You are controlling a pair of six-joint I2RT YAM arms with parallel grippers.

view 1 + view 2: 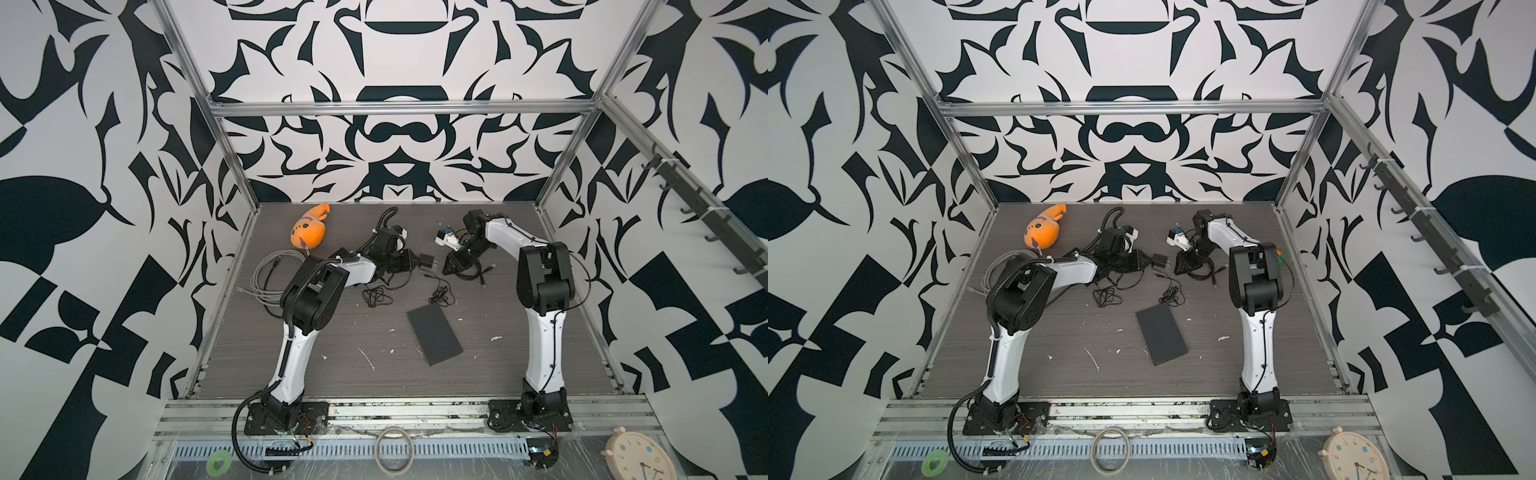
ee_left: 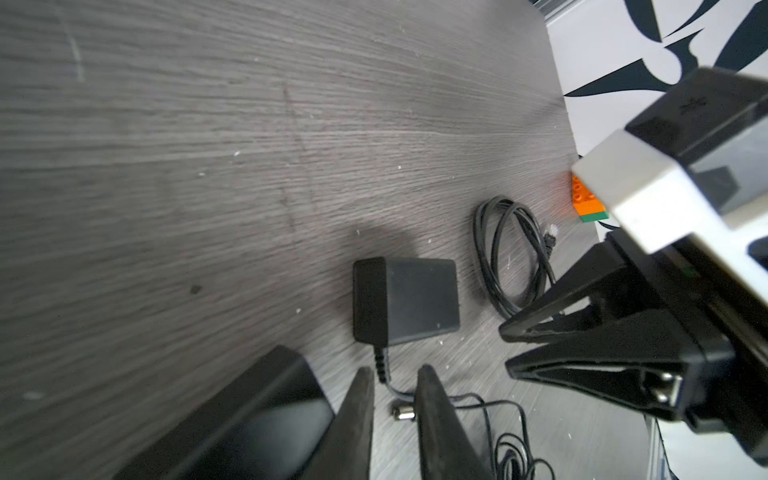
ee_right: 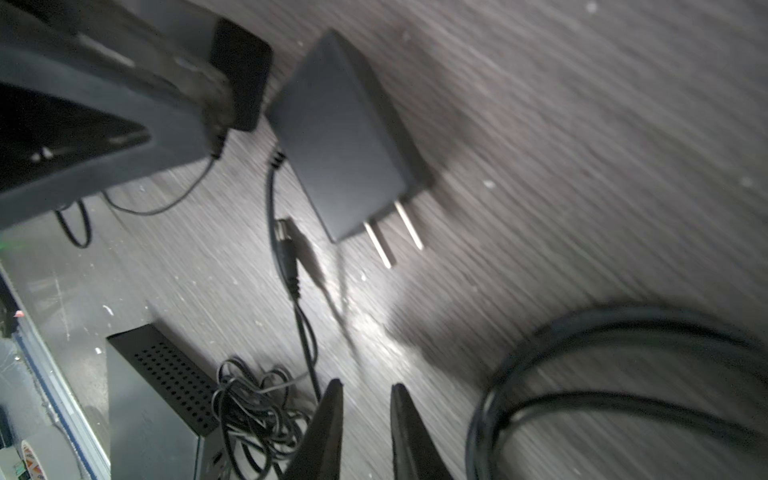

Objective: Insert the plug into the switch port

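Dark grey wood-grain table (image 1: 353, 332) inside an aluminium frame (image 1: 399, 109), loud black-and-white walls (image 1: 83, 208) all round. Clutter toward the back: orange plush fish (image 1: 309, 230), grey cable coil (image 1: 268, 276), black adapter (image 1: 428, 262), 2 thin cord tangles (image 1: 376, 296). The switch (image 1: 434, 334) lies flat mid-table. The plug (image 3: 287, 249) sits just beside the adapter, not touching the switch. Both arms bend over the back half, facing each other across the adapter. The left gripper (image 2: 397, 370) has its fingers a narrow gap apart, the right gripper (image 3: 368, 384) is parted too, and neither is clamping anything.
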